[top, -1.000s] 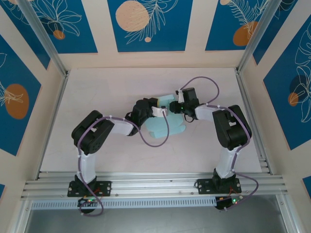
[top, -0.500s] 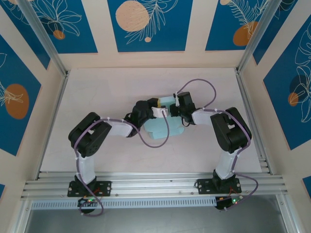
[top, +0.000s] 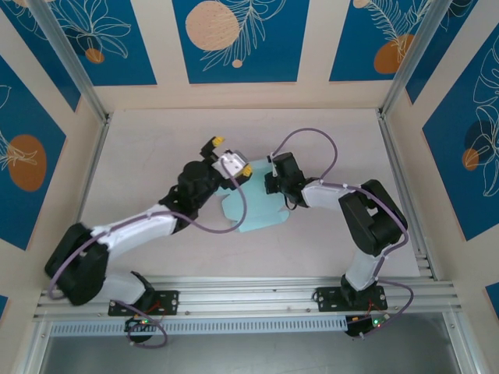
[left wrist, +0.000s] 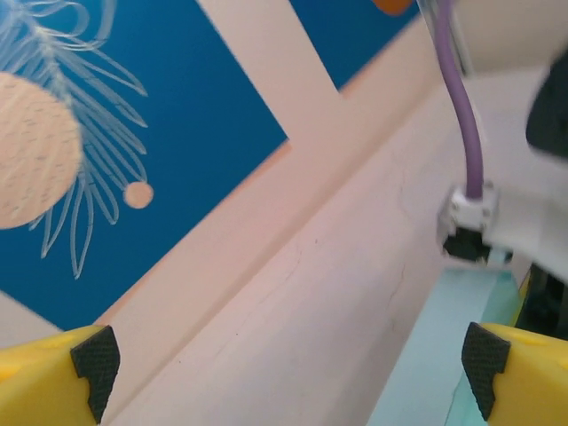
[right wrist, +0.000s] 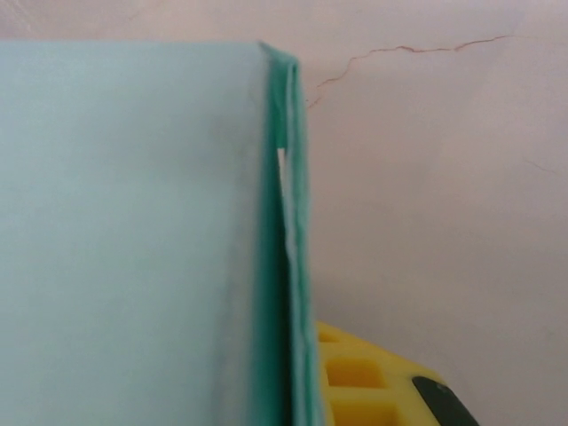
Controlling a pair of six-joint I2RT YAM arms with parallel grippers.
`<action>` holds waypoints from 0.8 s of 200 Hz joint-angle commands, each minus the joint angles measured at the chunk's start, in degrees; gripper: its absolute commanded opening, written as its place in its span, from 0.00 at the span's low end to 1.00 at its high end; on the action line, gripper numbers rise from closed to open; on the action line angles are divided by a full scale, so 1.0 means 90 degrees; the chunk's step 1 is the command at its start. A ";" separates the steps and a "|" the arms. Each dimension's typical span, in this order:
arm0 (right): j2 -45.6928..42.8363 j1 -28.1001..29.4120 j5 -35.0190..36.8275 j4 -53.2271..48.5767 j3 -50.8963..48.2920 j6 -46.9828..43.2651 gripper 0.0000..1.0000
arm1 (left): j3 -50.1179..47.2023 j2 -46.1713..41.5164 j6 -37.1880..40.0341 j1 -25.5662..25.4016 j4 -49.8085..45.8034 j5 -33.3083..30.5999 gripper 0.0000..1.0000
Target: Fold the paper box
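2 entries | left jaws: wide apart, empty | right jaws: clamped on paper box (top: 261, 212)

**Robotics laboratory test cell.** A pale tabletop (top: 156, 148) is enclosed by aluminium-profile posts (top: 74, 66) and printed wall panels (top: 240, 39) in blue with orange discs and leaf outlines. Two robot arms, left (top: 132, 230) and right (top: 366, 218), are bolted to slotted aluminium rails (top: 249, 300) along the near edge. Purple cables (top: 306, 132) run exposed, and indicator lights (top: 373, 320) glow at the bases.
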 commanded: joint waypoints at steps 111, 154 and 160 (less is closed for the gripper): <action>-0.0497 0.0998 0.1643 -0.0802 -0.0337 0.1181 0.00 | -0.0933 -0.2991 -0.5597 0.0528 -0.3775 -0.2253 1.00; -0.0588 0.1009 0.1716 -0.0848 -0.0410 0.1245 0.00 | -0.0097 -0.1706 -0.6130 0.1246 -0.4467 -0.0695 1.00; -0.0606 0.1007 0.1715 -0.0845 -0.0422 0.1264 0.00 | -0.0049 -0.1574 -0.6151 0.1304 -0.4390 -0.0535 1.00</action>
